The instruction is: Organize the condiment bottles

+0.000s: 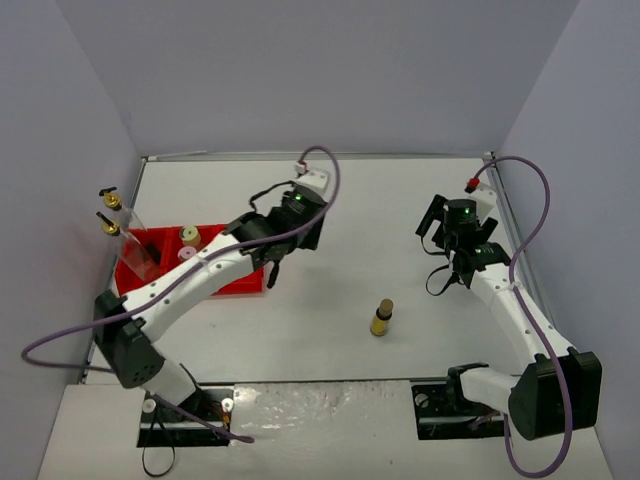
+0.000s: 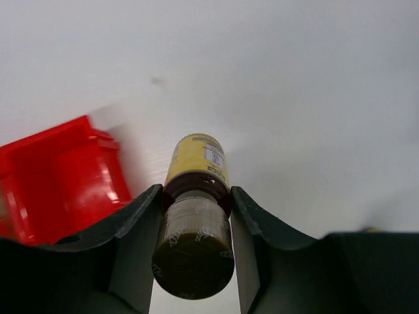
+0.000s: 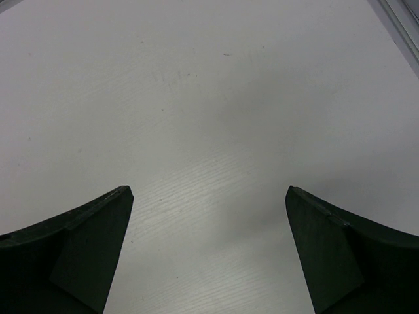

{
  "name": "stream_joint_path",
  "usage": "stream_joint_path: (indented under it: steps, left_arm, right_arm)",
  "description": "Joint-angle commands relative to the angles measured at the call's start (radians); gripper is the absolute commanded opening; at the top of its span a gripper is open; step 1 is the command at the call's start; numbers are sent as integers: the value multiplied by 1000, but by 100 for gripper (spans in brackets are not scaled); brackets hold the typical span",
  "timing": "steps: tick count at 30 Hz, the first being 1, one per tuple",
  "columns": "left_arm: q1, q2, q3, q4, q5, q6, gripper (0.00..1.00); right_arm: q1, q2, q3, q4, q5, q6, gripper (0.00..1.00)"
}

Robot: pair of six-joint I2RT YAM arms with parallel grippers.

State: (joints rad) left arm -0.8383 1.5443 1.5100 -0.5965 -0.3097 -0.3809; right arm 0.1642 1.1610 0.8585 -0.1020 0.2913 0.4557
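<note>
Grips a small yellow bottle (image 2: 196,160) at its brown cap (image 2: 194,252) in the left gripper (image 2: 196,190), just at 3 o'clock of the red tray (image 1: 247,284). Spreads the right gripper (image 3: 209,190) wide over the table (image 3: 196,98) at 3 o'clock, holding nothing. Shows a second yellow bottle (image 1: 381,318) upright near table centre, and tall glass bottles (image 1: 135,245) and squat bottles (image 1: 189,235) inside the tray at 9 o'clock

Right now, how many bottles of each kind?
Tall clear glass bottles with gold spouts: 2
Squat beige bottles: 2
Tiny yellow brown-capped bottles: 2, one standing free, one in the left gripper
Total: 6
</note>
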Motion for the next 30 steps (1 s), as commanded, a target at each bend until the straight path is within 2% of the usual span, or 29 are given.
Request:
stream_joint_path:
  steps: [1, 6, 11, 22, 30]
  left_arm:
    - [233, -160, -34, -10, -78, -34, 0]
    - [430, -193, -115, 27, 24, -15, 0]
    - [518, -169, -172, 80, 85, -28, 0]
    - [561, -69, -214, 166, 167, -41, 0]
    - [568, 57, -155, 198, 203, -55, 0]
  right_arm:
    - [-2, -12, 34, 31, 18, -2, 100]
    - [-2, -8, 28, 37, 12, 1, 100]
    - [-2, -6, 25, 42, 8, 2, 100]
    - [-2, -9, 16, 45, 6, 3, 100]
    - [-3, -9, 17, 47, 10, 1, 100]
